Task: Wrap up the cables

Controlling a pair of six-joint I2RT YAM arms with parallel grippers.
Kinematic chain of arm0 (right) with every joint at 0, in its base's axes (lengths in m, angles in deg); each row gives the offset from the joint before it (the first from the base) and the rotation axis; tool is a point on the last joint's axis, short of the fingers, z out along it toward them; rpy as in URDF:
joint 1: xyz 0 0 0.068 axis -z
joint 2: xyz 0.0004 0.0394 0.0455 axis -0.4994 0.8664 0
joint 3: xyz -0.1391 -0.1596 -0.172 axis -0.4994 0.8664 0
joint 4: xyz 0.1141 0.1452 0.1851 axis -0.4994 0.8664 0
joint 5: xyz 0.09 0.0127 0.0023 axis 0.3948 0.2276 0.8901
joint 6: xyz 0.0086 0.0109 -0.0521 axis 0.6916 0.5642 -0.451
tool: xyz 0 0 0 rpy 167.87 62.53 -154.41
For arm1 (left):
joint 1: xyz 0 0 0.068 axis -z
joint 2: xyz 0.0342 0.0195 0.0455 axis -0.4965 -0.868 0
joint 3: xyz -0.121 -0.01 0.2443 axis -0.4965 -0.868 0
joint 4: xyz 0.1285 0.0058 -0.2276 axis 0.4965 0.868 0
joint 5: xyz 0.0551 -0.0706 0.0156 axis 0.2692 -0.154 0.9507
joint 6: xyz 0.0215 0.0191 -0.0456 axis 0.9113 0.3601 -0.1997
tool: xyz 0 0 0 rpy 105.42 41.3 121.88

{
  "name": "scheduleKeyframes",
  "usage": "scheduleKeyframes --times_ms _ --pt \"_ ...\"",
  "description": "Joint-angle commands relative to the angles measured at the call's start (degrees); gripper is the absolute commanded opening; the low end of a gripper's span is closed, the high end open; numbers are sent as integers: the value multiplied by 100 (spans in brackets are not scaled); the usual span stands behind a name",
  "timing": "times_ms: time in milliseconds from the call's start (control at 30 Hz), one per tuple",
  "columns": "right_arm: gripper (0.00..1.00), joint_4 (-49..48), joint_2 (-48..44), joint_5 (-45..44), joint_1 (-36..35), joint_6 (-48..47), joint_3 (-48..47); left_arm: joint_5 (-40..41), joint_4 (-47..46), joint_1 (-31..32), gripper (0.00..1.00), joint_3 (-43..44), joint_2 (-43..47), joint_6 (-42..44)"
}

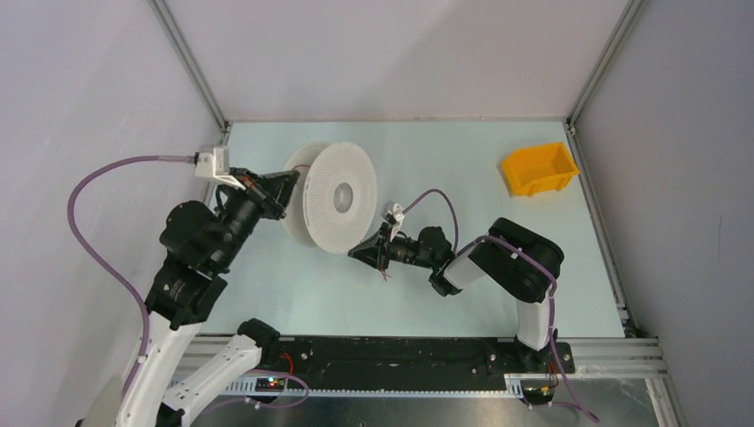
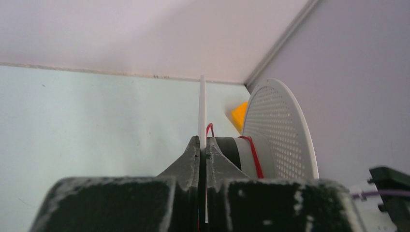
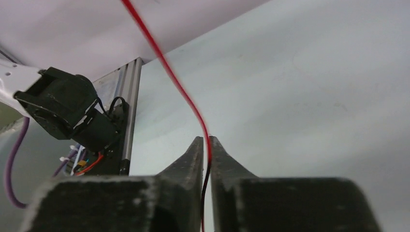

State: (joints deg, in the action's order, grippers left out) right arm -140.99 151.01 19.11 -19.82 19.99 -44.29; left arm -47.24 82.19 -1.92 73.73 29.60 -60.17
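Now left gripper [image 2: 203, 146] clamps the spool [image 2: 283, 130] rim; right gripper [image 3: 206, 141] pinches the cable [image 3: 170, 75]: best keep it taut while winding.

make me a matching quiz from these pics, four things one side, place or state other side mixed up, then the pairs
Things:
1. spool
2. yellow bin
3. left pincer
4. right pincer

Place or state:
A. shut on the thin red cable
B. far right part of the table
C. closed on the spool's edge
D. held up in the air, left of the table's middle

Pairs: 1-D, 2-B, 3-C, 4-A
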Motion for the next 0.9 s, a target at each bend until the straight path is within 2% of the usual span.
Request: scheduleKeyframes --times_ms 0,67,233,333,467,667,767,867 --pt "6 744 -443 -466 -206 -238 -56 622 -1139 -272 0 -14 163 -392" --pt "0 1345 -730 -794 -400 -572 -56 809 -1295 -370 0 -89 165 -389" --pt "0 2480 -1395 -1351 -881 -1434 -265 1698 -1921 -380 0 -622 286 63" --pt "0 3640 -1661 -1801 -1125 -2058 -645 1927 -1965 -374 0 -756 207 406" --pt "0 4667 -1820 -2544 -1626 -2848 -1246 2317 -1957 -215 0 -903 132 1199" --pt "0 5245 -1947 -3160 -2120 -3455 -1677 3247 -1819 520 0 -1060 2 2827" --pt "0 5321 -2021 -3315 -2179 -3626 -1772 3608 -1607 937 0 -1145 -73 3267" --pt "0 5267 -2122 -3579 -2166 -3738 -1790 3650 -1511 1051 0 -1451 54 3453"
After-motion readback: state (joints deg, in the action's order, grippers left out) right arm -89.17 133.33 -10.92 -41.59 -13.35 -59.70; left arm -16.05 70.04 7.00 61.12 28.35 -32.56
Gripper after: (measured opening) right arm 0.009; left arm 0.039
